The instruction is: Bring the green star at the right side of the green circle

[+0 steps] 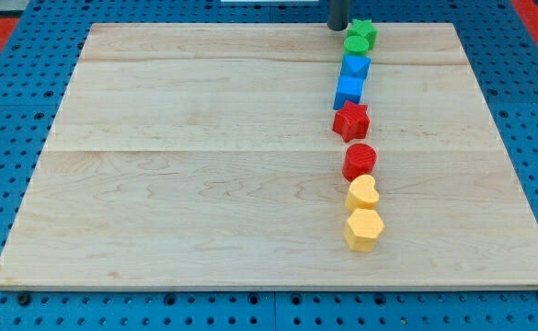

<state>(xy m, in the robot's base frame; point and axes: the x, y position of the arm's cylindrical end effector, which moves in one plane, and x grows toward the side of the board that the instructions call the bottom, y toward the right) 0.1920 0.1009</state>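
Green star (pixel 360 35) sat upper right on desk (pixel 186 165), my tip (pixel 338 28) touching its left; green circle visible but no pincer, task barely begun.

Even, bright light fills my view, sharp throughout, with only short soft shadows beneath the blocks and no glare.
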